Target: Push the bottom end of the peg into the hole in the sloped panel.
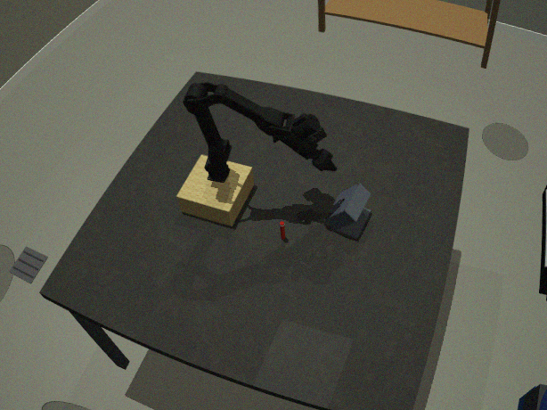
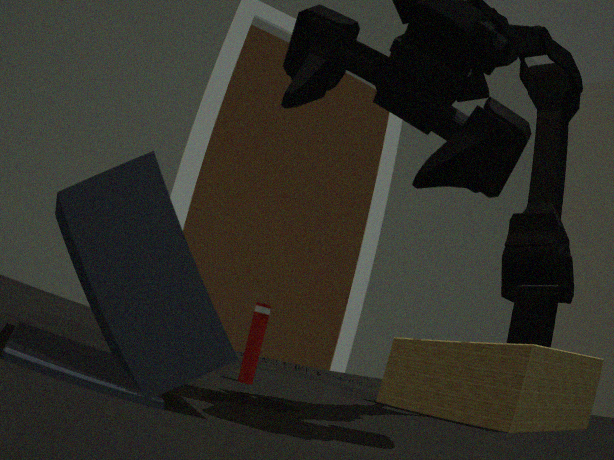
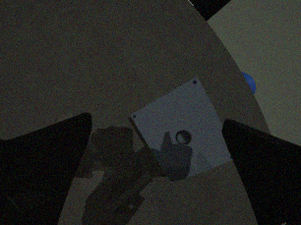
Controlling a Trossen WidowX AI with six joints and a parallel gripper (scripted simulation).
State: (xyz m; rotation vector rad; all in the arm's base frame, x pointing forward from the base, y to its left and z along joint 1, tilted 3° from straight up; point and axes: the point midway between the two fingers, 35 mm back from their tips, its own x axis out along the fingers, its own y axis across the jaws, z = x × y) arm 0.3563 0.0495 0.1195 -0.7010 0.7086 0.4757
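The red peg (image 1: 282,232) (image 2: 254,347) stands upright on the table, with a pale band near its top. It lies between the wooden base block and the panel, off to one side, and is not in the wrist view. The blue-grey sloped panel (image 1: 357,200) (image 2: 138,275) (image 3: 174,108) stands on a dark base. Its round hole (image 3: 183,137) shows in the wrist view, partly dark inside; the exterior view does not show it. My gripper (image 2: 352,145) (image 3: 160,124) is open and empty, high above the table on the panel's side of the peg, with its fingers wide apart.
The arm stands on a pale wooden block (image 1: 214,184) (image 2: 451,383). The arm's shadow falls on the dark table (image 1: 196,264) and partly on the panel's face. A wooden shelf (image 1: 406,12) stands on the floor beyond the table.
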